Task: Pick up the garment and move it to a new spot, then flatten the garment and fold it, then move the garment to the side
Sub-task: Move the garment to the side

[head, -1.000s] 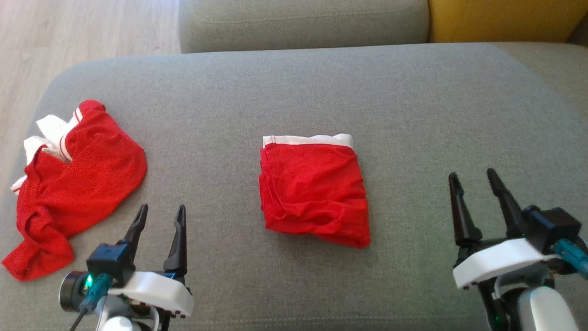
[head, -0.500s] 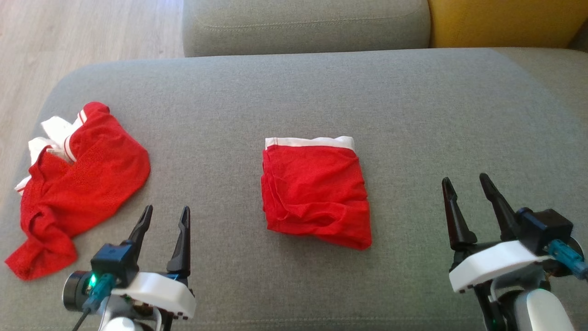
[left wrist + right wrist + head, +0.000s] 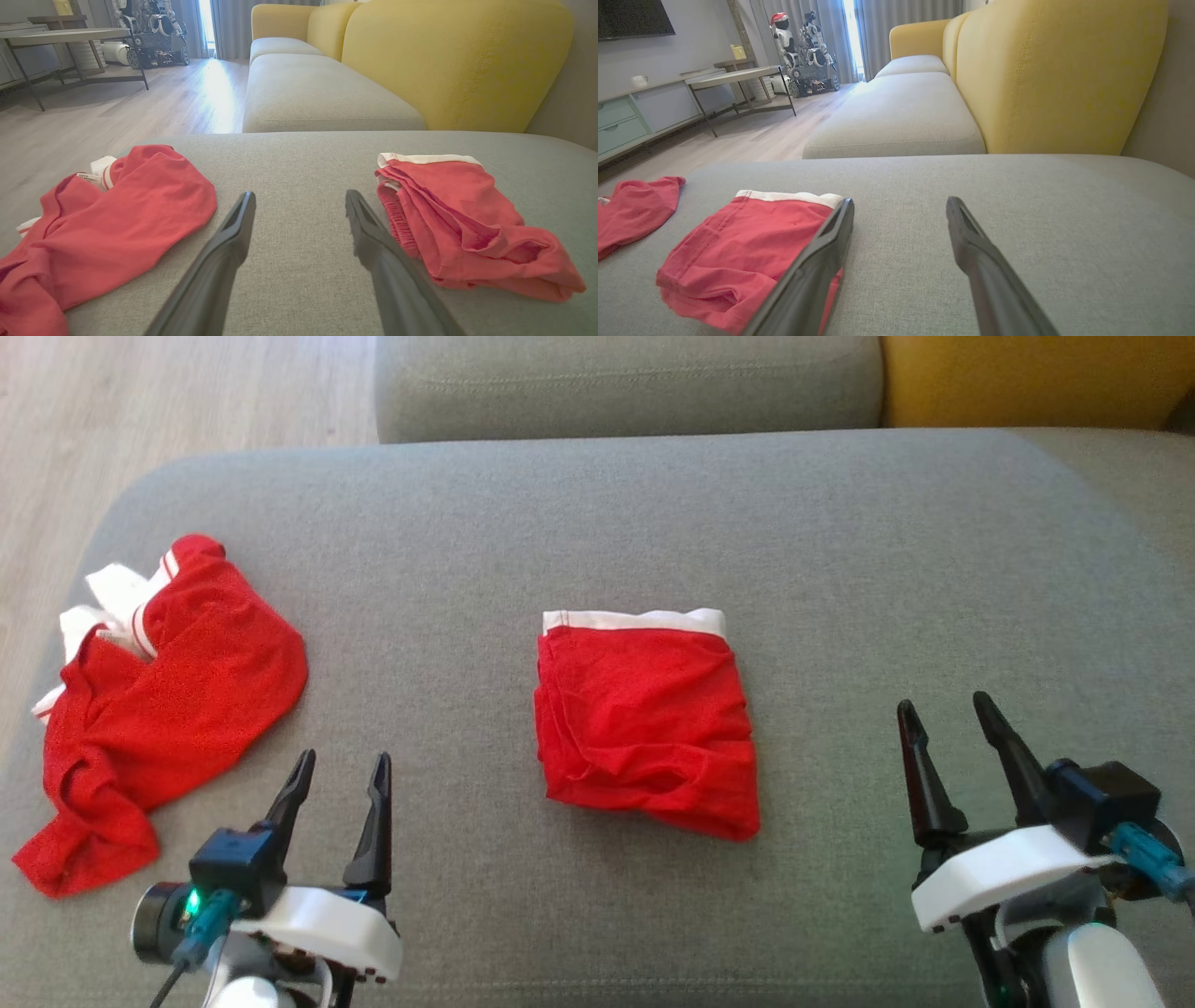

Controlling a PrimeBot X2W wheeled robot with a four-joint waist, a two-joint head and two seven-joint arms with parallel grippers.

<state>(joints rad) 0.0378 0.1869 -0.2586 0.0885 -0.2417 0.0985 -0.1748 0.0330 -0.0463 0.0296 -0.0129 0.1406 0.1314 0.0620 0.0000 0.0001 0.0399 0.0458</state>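
The folded garment [image 3: 644, 723] lies mid-cushion [image 3: 840, 551], so folding looks done; moving it aside is what's left. A crumpled garment [image 3: 159, 709] sits by the left edge. Left gripper [image 3: 343, 763] and right gripper [image 3: 943, 705] hover near the front edge, jaws spread, empty.

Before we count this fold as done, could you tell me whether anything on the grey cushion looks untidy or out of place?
The folded red garment in the middle lies square, only its near edge rumpled. The second red garment at the left end of the cushion lies crumpled, white waistband bunched.
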